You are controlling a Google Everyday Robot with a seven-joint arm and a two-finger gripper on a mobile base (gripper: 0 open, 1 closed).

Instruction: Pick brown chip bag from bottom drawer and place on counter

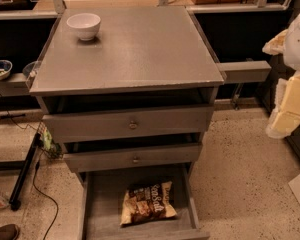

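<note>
In the middle of the frame stands the grey three-drawer cabinet, all its drawers pulled out in steps toward the bottom edge. Its broad plain top, the table, fills the upper centre. Below the two shallower knobbed drawers, the bottom drawer sits furthest out at the lower centre, and much of its flat grey floor is bare.

At the right edge, about halfway up, pale cream and white parts of the arm enter the frame, and the claw appears to be among them, well apart from the cabinet. Whether it is open or closed cannot be told here, and nothing is seen in its hold.

The brown chip bag lies flat on the drawer floor, toward the front and right of centre, near the right wall but not clearly touching it. From the claw it lies down and to the left in the frame, well apart. Its long axis seems to run roughly across the drawer, tilted a little upward to the right. The next move therefore likely calls for a long reach down and leftward into the open drawer.

The bottom drawer holds only the bag. A white bowl stands upright at the table's upper left corner, and what it holds cannot be seen.
</note>
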